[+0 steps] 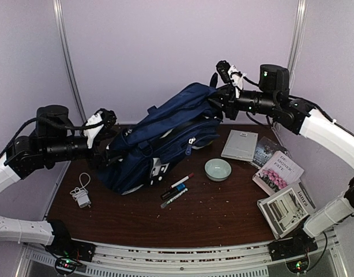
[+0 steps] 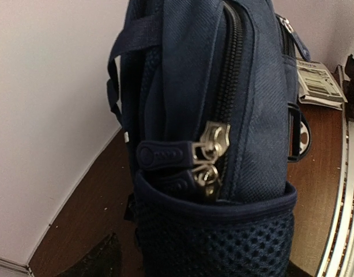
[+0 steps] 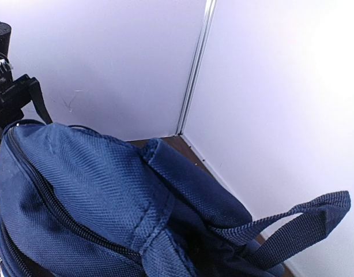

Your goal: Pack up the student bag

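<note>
The student bag, navy blue, is held tilted above the brown table with its top raised toward the back right. My right gripper is at that raised top, shut on the fabric beside the carry loop; its fingers are hidden under the cloth in the right wrist view. My left gripper is at the bag's lower left side and stands open. In the left wrist view the mesh side pocket lies between the jaws, with one dark finger showing at the bottom left. Two metal zipper pulls sit just above the pocket, and the zipper is closed.
A white charger with cable lies front left. Three markers and a pale green bowl lie in front of the bag. A grey booklet, a flowered book and a magazine lie on the right. Walls stand close behind.
</note>
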`<state>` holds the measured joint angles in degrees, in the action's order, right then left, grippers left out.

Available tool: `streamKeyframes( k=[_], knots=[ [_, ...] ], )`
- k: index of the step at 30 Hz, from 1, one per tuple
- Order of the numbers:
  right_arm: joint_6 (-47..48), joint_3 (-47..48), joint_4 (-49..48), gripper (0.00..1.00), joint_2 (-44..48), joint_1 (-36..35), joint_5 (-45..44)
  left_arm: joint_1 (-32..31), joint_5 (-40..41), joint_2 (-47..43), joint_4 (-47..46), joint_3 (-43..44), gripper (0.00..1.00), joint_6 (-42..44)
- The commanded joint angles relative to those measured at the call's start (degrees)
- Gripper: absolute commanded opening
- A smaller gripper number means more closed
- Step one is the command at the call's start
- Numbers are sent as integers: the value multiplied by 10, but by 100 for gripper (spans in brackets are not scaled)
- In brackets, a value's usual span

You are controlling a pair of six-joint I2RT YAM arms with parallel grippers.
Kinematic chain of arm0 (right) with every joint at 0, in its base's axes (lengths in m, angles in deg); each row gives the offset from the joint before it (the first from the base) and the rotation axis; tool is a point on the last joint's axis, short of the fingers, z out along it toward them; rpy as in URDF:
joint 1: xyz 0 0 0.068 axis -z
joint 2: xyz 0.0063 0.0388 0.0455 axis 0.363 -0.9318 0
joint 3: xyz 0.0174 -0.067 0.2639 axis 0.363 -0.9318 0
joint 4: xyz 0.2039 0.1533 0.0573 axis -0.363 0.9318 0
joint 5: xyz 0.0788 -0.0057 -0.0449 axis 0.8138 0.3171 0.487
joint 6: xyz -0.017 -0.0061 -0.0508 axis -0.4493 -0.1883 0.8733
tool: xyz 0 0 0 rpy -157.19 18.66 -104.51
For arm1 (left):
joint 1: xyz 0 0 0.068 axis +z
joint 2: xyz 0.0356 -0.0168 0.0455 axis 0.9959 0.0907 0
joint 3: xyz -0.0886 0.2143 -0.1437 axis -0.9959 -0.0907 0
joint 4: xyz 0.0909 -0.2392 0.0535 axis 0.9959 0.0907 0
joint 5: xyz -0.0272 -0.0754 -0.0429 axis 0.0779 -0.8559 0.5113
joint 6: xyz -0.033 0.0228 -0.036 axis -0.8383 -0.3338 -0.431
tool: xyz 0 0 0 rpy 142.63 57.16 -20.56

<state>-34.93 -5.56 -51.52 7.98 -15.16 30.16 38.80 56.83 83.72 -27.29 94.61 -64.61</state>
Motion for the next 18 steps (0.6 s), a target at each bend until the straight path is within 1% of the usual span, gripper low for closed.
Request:
streamKeyframes(
  k=[1, 4, 6, 8, 10, 13, 14, 15, 16, 18],
  knots=[
    [49, 60, -9, 0, 7, -17, 8, -36, -20, 19, 17, 34, 79, 48],
    [59, 69, -4, 0, -2, -23, 4, -79, -7, 45, 59, 49, 84, 86],
    [75, 76, 10, 0, -11, -34, -22, -98, -36, 61, 84, 69, 86, 91],
    [88, 77, 15, 0, -18, -47, -50, -108, -79, 66, 93, 88, 91, 92],
    [99, 77, 19, 0, -24, -60, -72, -109, -129, 53, 85, 93, 97, 92],
    [106, 76, 22, 0, -31, -75, -89, -110, -178, -3, 14, 62, 98, 87],
    [104, 76, 22, 0, -33, -76, -90, -110, -178, -26, -26, 45, 98, 76],
    [99, 77, 21, 0, -35, -77, -92, -110, -159, -48, -69, 27, 98, 60],
    [95, 78, 21, 0, -37, -80, -99, -110, -127, -61, -107, 17, 98, 34],
    [92, 84, 27, 0, -41, -92, -124, -110, -48, -47, -132, 36, 98, -12]
  ],
)
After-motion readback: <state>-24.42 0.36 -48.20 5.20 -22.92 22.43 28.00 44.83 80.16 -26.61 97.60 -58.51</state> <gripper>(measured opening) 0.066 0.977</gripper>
